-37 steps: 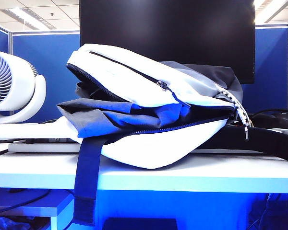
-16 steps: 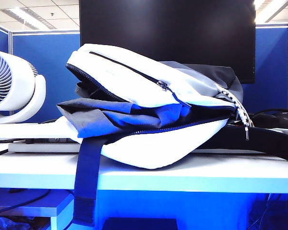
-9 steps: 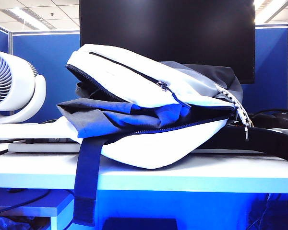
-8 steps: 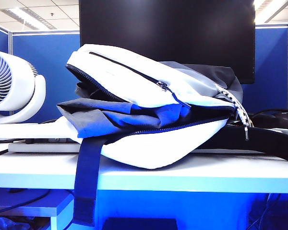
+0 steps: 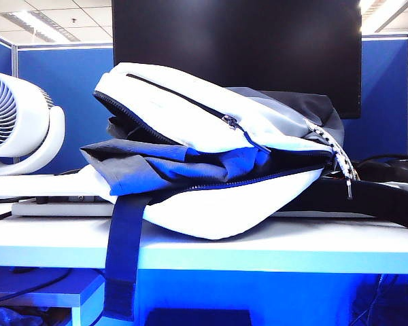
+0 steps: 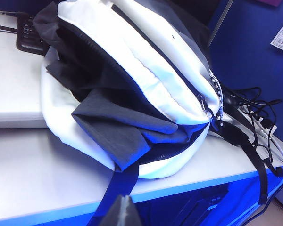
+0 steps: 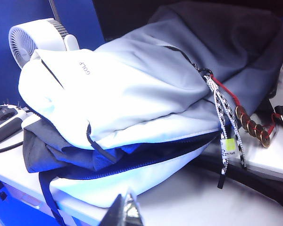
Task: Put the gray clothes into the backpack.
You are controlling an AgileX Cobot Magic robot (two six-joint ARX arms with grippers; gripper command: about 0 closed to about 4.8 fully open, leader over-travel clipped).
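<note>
Dark gray clothes [image 5: 156, 166], creased and blue-sheened, lie stuffed in the white backpack [image 5: 217, 210], one fold spilling from its mouth. Left gripper [image 6: 124, 212] and right gripper [image 7: 127, 209] hang nearby, closed, empty.
</note>
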